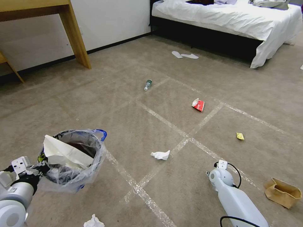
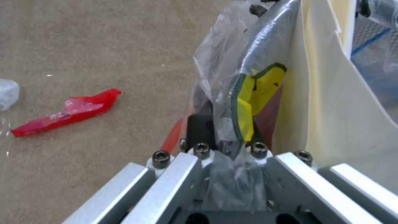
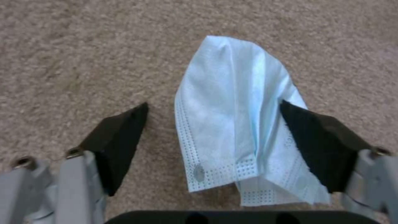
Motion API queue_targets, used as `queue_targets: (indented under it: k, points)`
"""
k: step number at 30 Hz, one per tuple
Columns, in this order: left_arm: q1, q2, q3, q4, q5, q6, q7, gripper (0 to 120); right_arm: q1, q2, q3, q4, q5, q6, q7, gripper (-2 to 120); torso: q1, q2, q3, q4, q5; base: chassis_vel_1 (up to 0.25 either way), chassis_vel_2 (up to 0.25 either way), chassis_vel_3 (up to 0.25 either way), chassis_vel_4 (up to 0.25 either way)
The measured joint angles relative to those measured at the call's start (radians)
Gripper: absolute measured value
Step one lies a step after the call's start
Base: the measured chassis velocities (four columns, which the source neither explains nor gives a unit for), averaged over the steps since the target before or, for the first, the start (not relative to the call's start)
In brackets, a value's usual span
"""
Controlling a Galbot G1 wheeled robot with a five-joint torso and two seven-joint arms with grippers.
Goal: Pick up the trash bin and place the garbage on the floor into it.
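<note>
While the left gripper [image 2: 226, 146] is clamped on the rim of the trash bin [image 1: 74, 159], held above the floor [image 1: 132, 126] with white paper already inside its crinkly bag, the right gripper [image 3: 213, 137] hangs wide open, empty, straddling a pleated light-blue mask [image 3: 238, 130]. Beyond the bin: crumpled tissue [image 1: 160, 154], red wrapper [image 1: 198, 105], small bottle [image 1: 147, 84], brown paper bag [image 1: 282, 192] remain.

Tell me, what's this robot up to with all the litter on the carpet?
It is tidying up. Its left gripper is shut on the rim of the trash bin, holding it above the floor; a white sheet is already in it. Its right gripper is open, low over the carpet, with a blue mask between its fingers. A bottle, red wrapper, tissue and paper bag lie scattered.
</note>
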Motion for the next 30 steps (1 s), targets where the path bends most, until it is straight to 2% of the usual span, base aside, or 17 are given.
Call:
queue_targets:
  k: [3, 13, 14, 15, 16, 17, 18, 19, 20, 21, 22, 23, 24, 25, 27, 30]
  points:
    - [-0.003, 0.004, 0.000, 0.009, 0.001, -0.001, 0.000, 0, -0.001, 0.001, 0.007, -0.013, -0.018, 0.012, -0.007, 70, 0.000, 0.000, 0.001, 0.0006, 0.0017, 0.000, 0.000, 0.000, 0.000]
    - [-0.010, 0.009, 0.004, 0.021, 0.000, -0.001, 0.000, 0, -0.021, -0.001, 0.019, 0.007, -0.033, 0.019, -0.010, 49, 0.000, -0.001, 0.001, 0.0013, 0.0028, 0.000, 0.000, 0.000, 0.000]
    - [-0.010, 0.009, 0.006, 0.022, 0.000, -0.001, 0.000, 0, -0.025, -0.003, 0.022, 0.015, -0.033, 0.019, -0.010, 45, 0.000, -0.001, 0.001, 0.0011, 0.0031, 0.000, 0.000, 0.000, 0.000]
    - [-0.009, 0.009, 0.006, 0.022, 0.001, -0.002, 0.000, 0, -0.030, -0.010, 0.028, 0.020, -0.035, 0.015, 0.001, 41, 0.000, -0.001, 0.001, -0.0001, 0.0023, 0.000, 0.000, 0.000, 0.000]
    - [-0.008, 0.008, 0.006, 0.023, 0.002, -0.003, -0.001, 0, -0.036, -0.017, 0.031, 0.026, -0.036, 0.011, 0.008, 36, 0.001, -0.001, 0.001, -0.0017, 0.0001, 0.000, 0.000, 0.000, 0.000]
    - [-0.008, 0.008, 0.006, 0.023, 0.002, -0.003, -0.001, 0, -0.036, -0.017, 0.031, 0.026, -0.036, 0.011, 0.008, 36, 0.001, -0.001, 0.001, -0.0017, 0.0001, 0.000, 0.000, 0.000, 0.000]
    - [-0.008, 0.007, 0.008, 0.023, 0.001, -0.003, 0.000, 0, -0.042, -0.023, 0.032, 0.046, -0.034, 0.002, 0.014, 30, 0.001, -0.001, 0.001, -0.0024, 0.0011, -0.042, -0.034, -0.056, -0.019]
    - [-0.008, 0.007, 0.008, 0.023, 0.001, -0.003, 0.000, 0, -0.042, -0.023, 0.032, 0.046, -0.034, 0.002, 0.014, 30, 0.001, -0.001, 0.001, -0.0024, 0.0011, -0.042, -0.034, -0.056, -0.019]
    - [-0.008, 0.007, 0.008, 0.022, 0.001, -0.003, 0.000, 0, -0.049, -0.031, 0.035, 0.068, -0.029, -0.007, 0.022, 25, 0.001, -0.001, 0.001, -0.0022, 0.0023, -0.023, -0.028, -0.056, -0.028]
    - [-0.009, 0.006, 0.008, 0.022, 0.001, -0.004, 0.000, 0, -0.060, -0.041, 0.040, 0.107, -0.017, -0.021, 0.033, 17, 0.001, -0.001, 0.001, -0.0021, 0.0012, 0.000, 0.000, 0.000, 0.000]
    - [-0.009, 0.006, 0.008, 0.022, 0.001, -0.004, 0.000, 0, -0.060, -0.041, 0.040, 0.107, -0.017, -0.021, 0.033, 17, 0.001, -0.001, 0.001, -0.0021, 0.0012, 0.000, 0.000, 0.000, 0.000]
    - [-0.009, 0.005, 0.008, 0.022, 0.001, -0.004, 0.000, 0, -0.070, -0.049, 0.046, 0.141, -0.007, -0.032, 0.041, 13, 0.001, -0.001, 0.001, -0.0005, 0.0011, 0.000, 0.000, 0.000, 0.000]
    - [-0.010, 0.004, 0.009, 0.022, 0.002, -0.004, -0.001, 0, -0.080, -0.055, 0.051, 0.174, 0.006, -0.040, 0.047, 7, 0.001, -0.001, 0.001, 0.0000, 0.0012, 0.000, 0.000, 0.000, 0.000]
    - [-0.010, 0.004, 0.009, 0.022, 0.002, -0.004, -0.001, 0, -0.080, -0.055, 0.051, 0.174, 0.006, -0.040, 0.047, 7, 0.001, -0.001, 0.001, 0.0000, 0.0012, 0.000, 0.000, 0.000, 0.000]
    - [-0.012, 0.003, 0.011, 0.022, 0.003, -0.004, -0.002, 0, -0.100, -0.061, 0.059, 0.234, 0.016, -0.047, 0.060, 0, 0.001, -0.001, 0.001, 0.0000, 0.0013, 0.000, 0.000, 0.000, 0.000]
    - [-0.012, 0.002, 0.013, 0.021, 0.003, -0.004, -0.001, 0, -0.116, -0.065, 0.064, 0.272, 0.017, -0.048, 0.066, 0, 0.001, -0.001, 0.001, -0.0002, 0.0014, 0.000, 0.000, 0.000, 0.000]
